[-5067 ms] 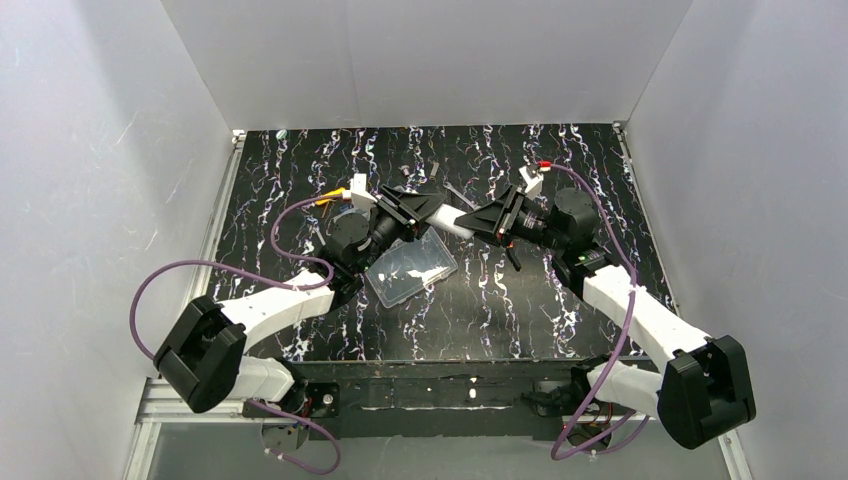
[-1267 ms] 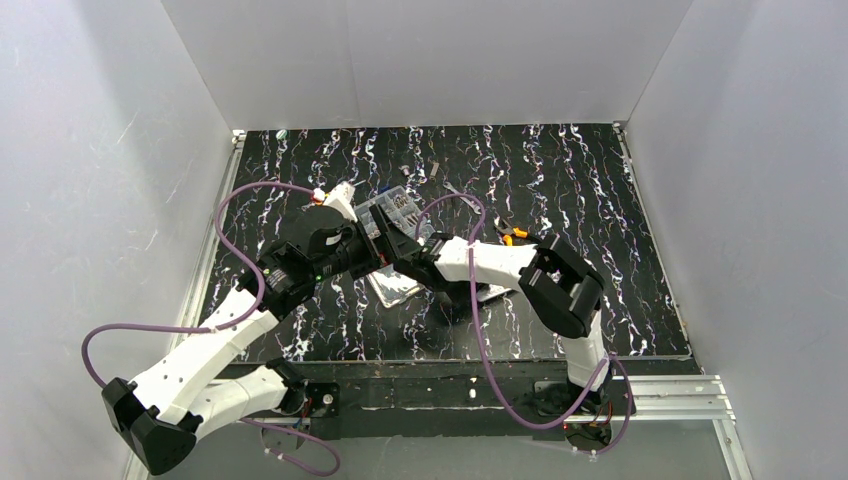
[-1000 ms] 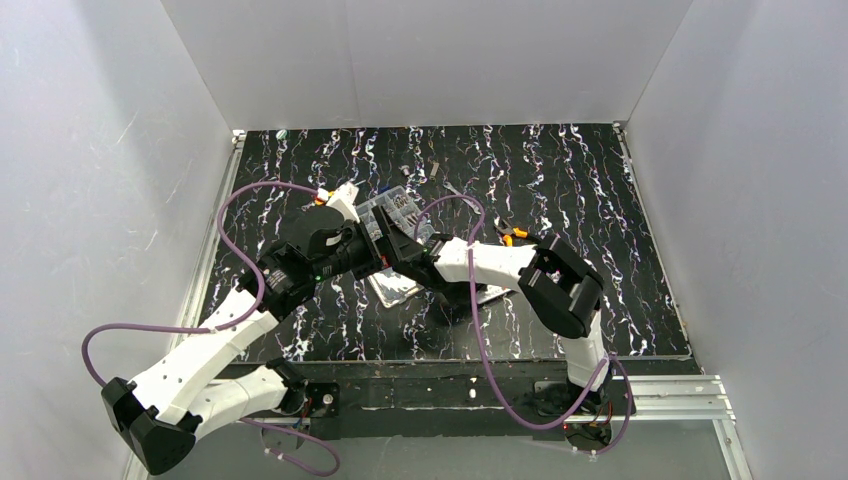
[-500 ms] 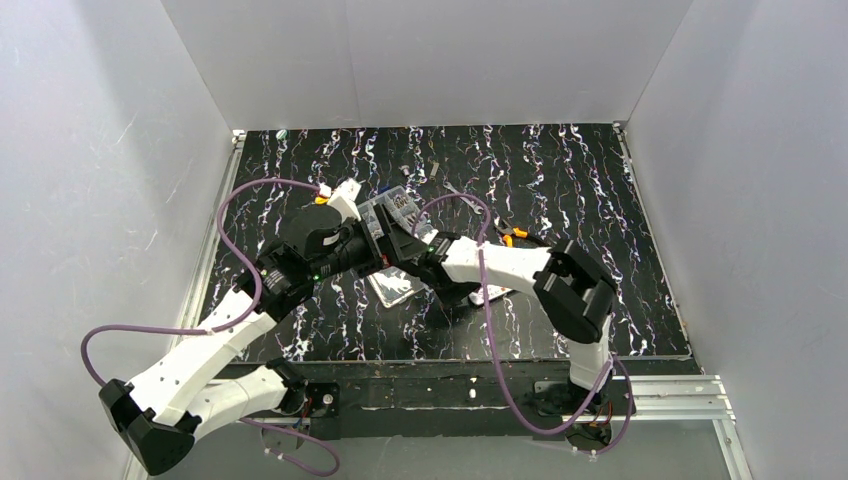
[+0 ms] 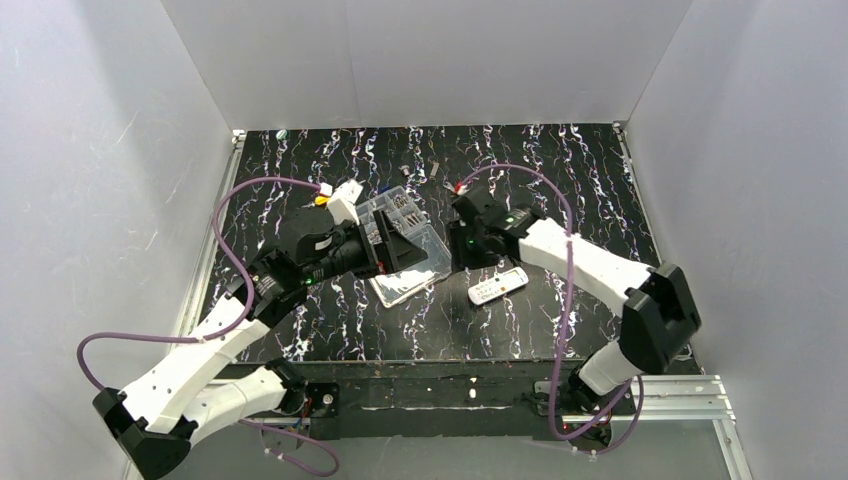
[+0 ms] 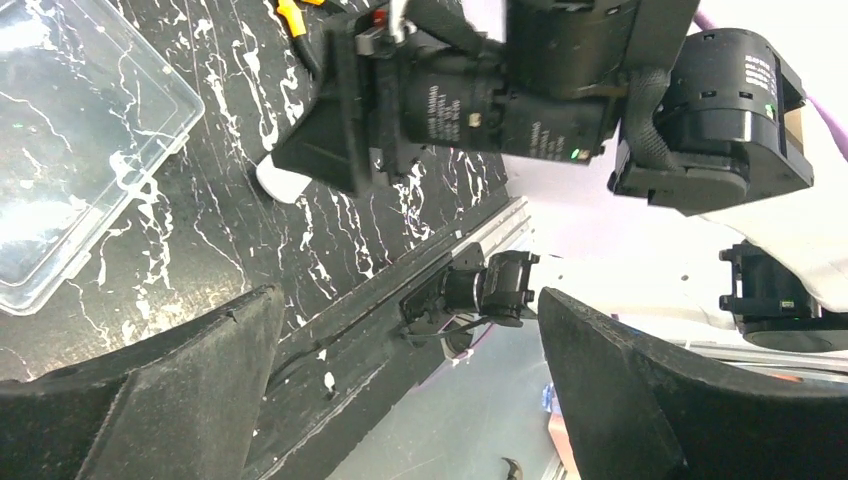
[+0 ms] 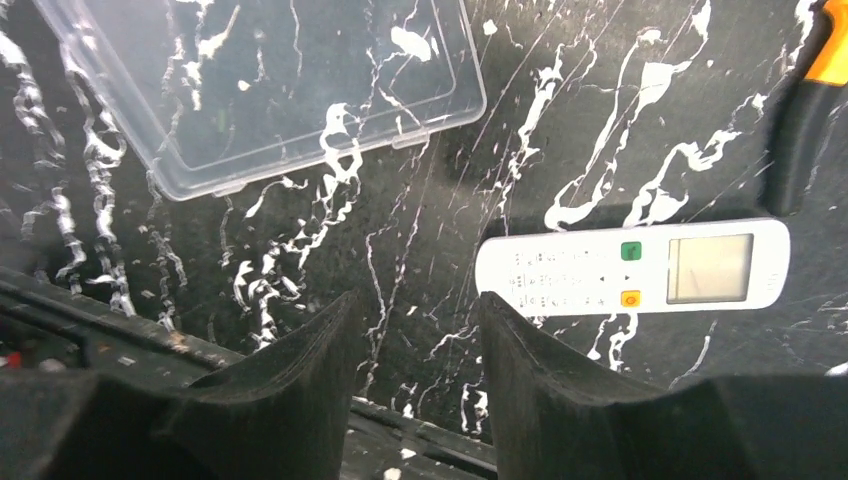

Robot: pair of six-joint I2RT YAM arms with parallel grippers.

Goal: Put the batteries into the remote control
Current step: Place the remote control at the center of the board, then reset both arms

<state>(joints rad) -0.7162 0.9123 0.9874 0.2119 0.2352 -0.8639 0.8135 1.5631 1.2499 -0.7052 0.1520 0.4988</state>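
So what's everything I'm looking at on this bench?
remote control: one, white, lying buttons-up on the table, just in front of the right gripper
compartment box: one, clear, lid lying open, middle of the table
orange-handled tool: one, only partly seen, just beyond the remote control
small loose bits: a few, greyish, far side of the table, too small to name
batteries: none I can make out
table: one, black with white streaks
left gripper: one, black, open and empty, over the compartment box
right gripper: one, black, open and empty
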